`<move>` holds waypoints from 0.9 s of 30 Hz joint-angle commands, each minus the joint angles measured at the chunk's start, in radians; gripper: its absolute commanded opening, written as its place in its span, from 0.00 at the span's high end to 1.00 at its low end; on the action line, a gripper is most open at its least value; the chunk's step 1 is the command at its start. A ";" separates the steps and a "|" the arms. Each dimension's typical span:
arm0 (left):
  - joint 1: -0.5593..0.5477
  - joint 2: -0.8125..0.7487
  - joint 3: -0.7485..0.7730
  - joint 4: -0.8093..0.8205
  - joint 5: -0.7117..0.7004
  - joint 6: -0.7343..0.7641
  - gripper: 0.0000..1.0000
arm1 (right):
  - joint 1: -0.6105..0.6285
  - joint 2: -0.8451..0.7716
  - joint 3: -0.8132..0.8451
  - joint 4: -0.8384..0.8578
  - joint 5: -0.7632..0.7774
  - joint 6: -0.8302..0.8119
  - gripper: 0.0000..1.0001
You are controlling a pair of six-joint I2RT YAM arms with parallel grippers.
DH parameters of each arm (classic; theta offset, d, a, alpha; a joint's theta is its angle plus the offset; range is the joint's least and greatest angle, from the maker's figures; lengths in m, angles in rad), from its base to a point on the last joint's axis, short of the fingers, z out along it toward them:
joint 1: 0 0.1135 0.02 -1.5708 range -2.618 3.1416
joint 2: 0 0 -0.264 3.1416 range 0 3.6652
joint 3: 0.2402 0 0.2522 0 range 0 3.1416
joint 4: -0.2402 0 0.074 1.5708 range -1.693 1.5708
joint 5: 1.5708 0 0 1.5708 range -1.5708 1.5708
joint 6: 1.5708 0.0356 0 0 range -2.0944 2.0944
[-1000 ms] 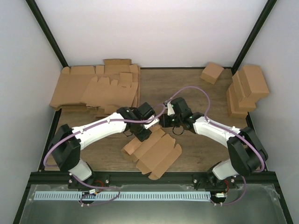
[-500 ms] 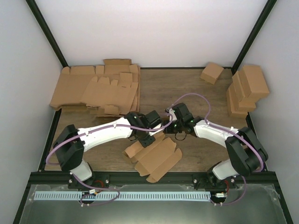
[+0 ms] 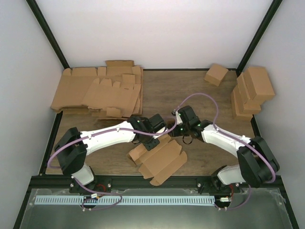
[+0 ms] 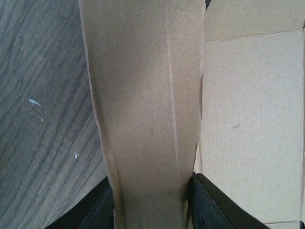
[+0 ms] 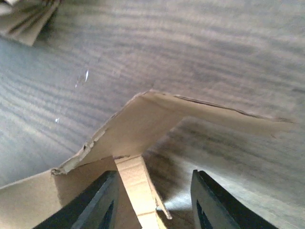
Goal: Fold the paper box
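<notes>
1. Across the floor of the cell, 1 wooden table (image 3: pixel 190 90) carries everything; its grain shows in both wrist views.
2. At the back left corner, 1 spread stack of flat blanks (image 3: pixel 100 93); the sheets overlap too much to count.
3. From the near edge, 2 white arms reach inward, the left arm (image 3: pixel 105 136) and the right arm (image 3: pixel 224 138); their wrists meet near the middle of the table.
4. Against the right edge, 1 pile of folded boxes (image 3: pixel 252 90); how many it holds is unclear.
5. Just in front of the 2 wrists, 1 paper box (image 3: pixel 159 160) lies as an opened blank; at least 1 flap is lifted off the wood.
6. At the back right, 1 lone folded box (image 3: pixel 216 74) sits at an angle, apart from the pile.
7. Left gripper (image 4: pixel 150 210): its 2 fingers (image 4: pixel 209 205) are clamped on 1 long flap of the paper box; the strip fills the gap between them.
8. Right gripper (image 5: pixel 155 200): its 2 fingers (image 5: pixel 102 200) stand parted; 1 bent flap of the paper box lies just ahead, with a narrow tab between them; whether they touch it cannot be told.
</notes>
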 commanded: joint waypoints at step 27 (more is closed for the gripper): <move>0.033 0.043 0.009 0.008 -0.051 0.092 0.60 | -0.004 0.098 0.074 0.239 0.018 -0.454 0.09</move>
